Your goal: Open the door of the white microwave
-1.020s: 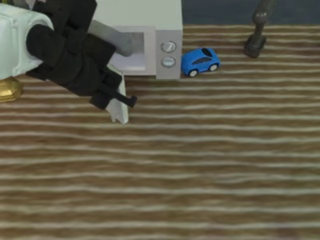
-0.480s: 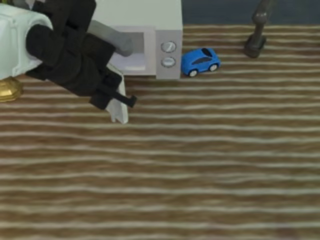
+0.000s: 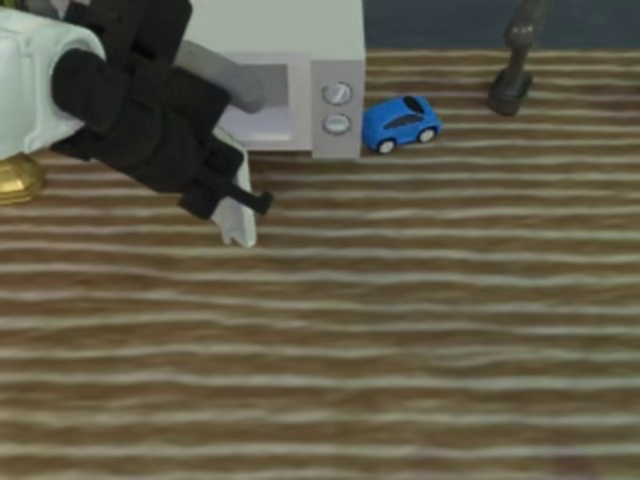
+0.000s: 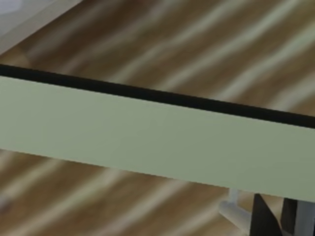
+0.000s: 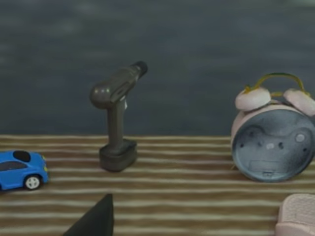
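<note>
The white microwave (image 3: 300, 30) stands at the table's back, left of centre. Its door (image 3: 241, 222) is swung out toward the table's front, seen edge-on, and the cavity behind it is exposed. My left gripper (image 3: 240, 197) is at the door's free edge, its black fingers (image 3: 258, 202) shut across it. In the left wrist view the door's edge (image 4: 147, 142) is a pale band across the picture, with dark fingers (image 4: 263, 221) beside a whitish handle bar (image 4: 236, 211). My right arm is out of the top view; only one dark fingertip (image 5: 98, 221) shows in its wrist view.
A blue toy car (image 3: 400, 122) sits just right of the microwave's two-knob panel (image 3: 337, 108). A grey drill (image 3: 515, 60) stands at the back right, and farther right there is an alarm clock (image 5: 273, 140). A gold object (image 3: 18, 180) lies at the left edge.
</note>
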`<state>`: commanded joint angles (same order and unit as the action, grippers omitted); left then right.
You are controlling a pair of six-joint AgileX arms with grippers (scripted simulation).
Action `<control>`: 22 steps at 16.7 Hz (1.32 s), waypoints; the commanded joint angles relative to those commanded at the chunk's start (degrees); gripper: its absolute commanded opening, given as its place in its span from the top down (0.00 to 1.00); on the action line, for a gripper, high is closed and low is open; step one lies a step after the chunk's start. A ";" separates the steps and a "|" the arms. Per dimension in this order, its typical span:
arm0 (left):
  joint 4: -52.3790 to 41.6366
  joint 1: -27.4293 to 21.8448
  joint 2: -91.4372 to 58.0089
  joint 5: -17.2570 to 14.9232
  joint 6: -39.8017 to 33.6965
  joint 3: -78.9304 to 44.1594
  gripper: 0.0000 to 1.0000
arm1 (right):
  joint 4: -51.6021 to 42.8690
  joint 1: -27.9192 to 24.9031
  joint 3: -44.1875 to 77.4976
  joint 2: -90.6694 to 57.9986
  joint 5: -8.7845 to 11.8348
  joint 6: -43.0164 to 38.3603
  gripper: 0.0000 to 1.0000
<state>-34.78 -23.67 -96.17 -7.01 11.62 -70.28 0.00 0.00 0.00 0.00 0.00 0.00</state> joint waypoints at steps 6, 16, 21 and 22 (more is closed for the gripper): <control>-0.97 2.43 1.56 -2.76 5.89 1.45 1.00 | 0.00 0.00 0.00 0.00 0.00 0.00 0.00; -1.67 4.33 2.87 -5.23 10.29 2.50 1.00 | 0.00 0.00 0.00 0.00 0.00 0.00 0.00; -1.67 4.33 2.87 -5.23 10.29 2.50 1.00 | 0.00 0.00 0.00 0.00 0.00 0.00 0.00; -1.67 4.33 2.87 -5.23 10.29 2.50 1.00 | 0.00 0.00 0.00 0.00 0.00 0.00 0.00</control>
<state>-36.44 -19.34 -93.30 -12.24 21.90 -67.78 0.00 0.00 0.00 0.00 0.00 0.00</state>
